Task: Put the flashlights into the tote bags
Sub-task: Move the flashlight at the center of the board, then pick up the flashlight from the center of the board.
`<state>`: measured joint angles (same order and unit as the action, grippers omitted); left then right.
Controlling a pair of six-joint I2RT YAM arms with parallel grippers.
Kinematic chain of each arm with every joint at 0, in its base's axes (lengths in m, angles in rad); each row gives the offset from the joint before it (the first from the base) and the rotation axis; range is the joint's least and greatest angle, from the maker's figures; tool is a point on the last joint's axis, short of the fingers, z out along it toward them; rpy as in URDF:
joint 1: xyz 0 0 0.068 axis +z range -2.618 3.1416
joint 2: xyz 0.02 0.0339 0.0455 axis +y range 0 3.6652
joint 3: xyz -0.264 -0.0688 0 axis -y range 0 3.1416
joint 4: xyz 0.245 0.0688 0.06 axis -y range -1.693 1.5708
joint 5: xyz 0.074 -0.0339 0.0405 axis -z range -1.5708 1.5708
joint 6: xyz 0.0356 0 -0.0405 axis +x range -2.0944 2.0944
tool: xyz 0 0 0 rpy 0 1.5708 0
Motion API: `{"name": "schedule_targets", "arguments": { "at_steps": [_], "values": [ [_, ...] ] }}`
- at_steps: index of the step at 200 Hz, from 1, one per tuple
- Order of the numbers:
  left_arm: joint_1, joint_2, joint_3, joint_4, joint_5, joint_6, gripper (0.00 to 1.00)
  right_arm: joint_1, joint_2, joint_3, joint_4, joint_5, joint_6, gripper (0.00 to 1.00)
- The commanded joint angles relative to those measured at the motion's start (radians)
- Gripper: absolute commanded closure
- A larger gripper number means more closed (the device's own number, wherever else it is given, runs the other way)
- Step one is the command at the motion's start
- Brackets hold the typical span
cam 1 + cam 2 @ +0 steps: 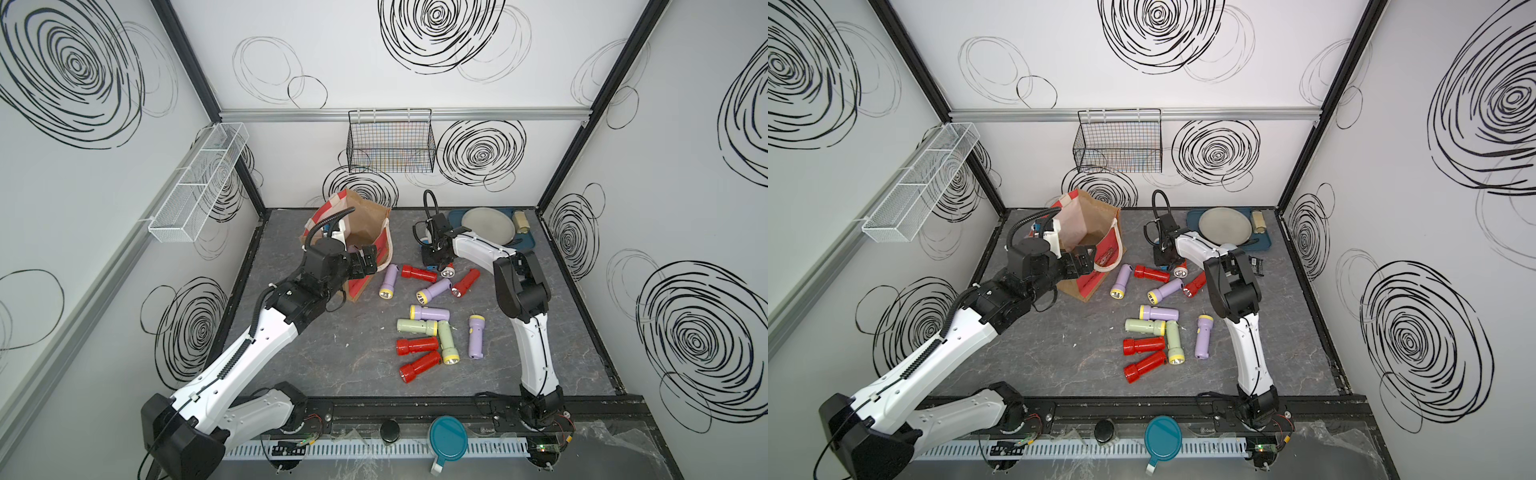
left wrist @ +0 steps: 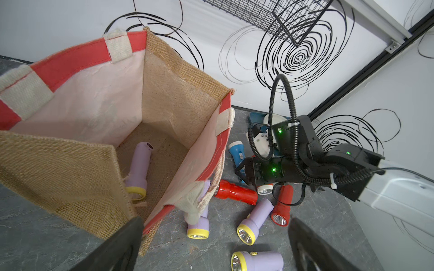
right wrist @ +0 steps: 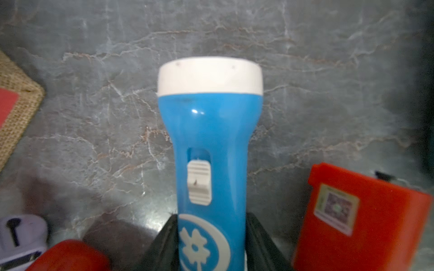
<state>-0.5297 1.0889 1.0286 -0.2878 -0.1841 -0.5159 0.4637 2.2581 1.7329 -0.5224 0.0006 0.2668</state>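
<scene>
The tote bag (image 1: 368, 222) (image 1: 1096, 216) (image 2: 183, 82) stands open at the back left, and one lilac flashlight (image 2: 139, 169) lies inside it. My left gripper (image 1: 369, 266) (image 2: 216, 234) hangs open beside the bag's near corner with nothing between its fingers. My right gripper (image 1: 434, 262) (image 3: 211, 237) is down at the table, its jaws against both sides of the blue flashlight (image 3: 209, 131) (image 2: 236, 152). Several flashlights lie loose on the table, among them a red one (image 1: 419, 273), a lilac one (image 1: 434, 289) and a pale green one (image 1: 415, 326).
A black wire basket (image 1: 390, 141) hangs on the back wall and a white mesh shelf (image 1: 195, 183) on the left wall. A blue tray (image 1: 528, 245) with a plate and a tan can (image 1: 519, 220) sits back right. A teal lid (image 1: 449, 438) lies at the front edge.
</scene>
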Motion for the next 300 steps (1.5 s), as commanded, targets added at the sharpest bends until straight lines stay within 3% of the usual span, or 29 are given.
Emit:
{"name": "schedule_targets", "arguments": {
  "at_steps": [1,19,39,99,120,133,157,205,254,300],
  "values": [
    [-0.026,0.002,0.014,0.047,-0.045,-0.01,0.01,0.004,0.017,-0.017,-0.049,0.007,0.013,0.38],
    [-0.048,0.0,0.017,0.047,-0.064,-0.019,0.01,0.004,0.036,0.007,-0.056,0.006,0.017,0.34],
    [-0.067,0.001,0.021,0.043,-0.08,-0.018,0.01,0.004,0.055,0.025,-0.063,0.018,0.013,0.37],
    [-0.084,0.003,0.033,0.049,-0.089,-0.023,0.01,-0.028,0.028,-0.048,-0.028,0.04,-0.002,0.77],
    [-0.072,0.014,0.053,0.031,-0.065,-0.039,0.01,-0.031,-0.024,-0.087,0.028,-0.043,-0.045,0.94],
    [-0.047,0.019,0.069,0.026,-0.017,-0.062,0.01,-0.025,-0.104,-0.149,0.116,-0.123,-0.085,0.99],
    [0.013,0.023,0.103,0.047,0.111,-0.097,0.01,-0.019,-0.301,-0.271,0.267,-0.254,-0.116,1.0],
    [0.074,0.077,0.215,0.092,0.331,-0.102,0.01,-0.025,-0.585,-0.397,0.365,-0.464,-0.016,1.0],
    [0.032,0.157,0.27,0.236,0.499,-0.137,0.01,0.081,-0.809,-0.49,0.504,-0.487,0.089,1.0],
    [0.014,0.211,0.289,0.285,0.549,-0.157,0.01,0.138,-0.853,-0.475,0.557,-0.479,0.136,1.0]
  ]
}}
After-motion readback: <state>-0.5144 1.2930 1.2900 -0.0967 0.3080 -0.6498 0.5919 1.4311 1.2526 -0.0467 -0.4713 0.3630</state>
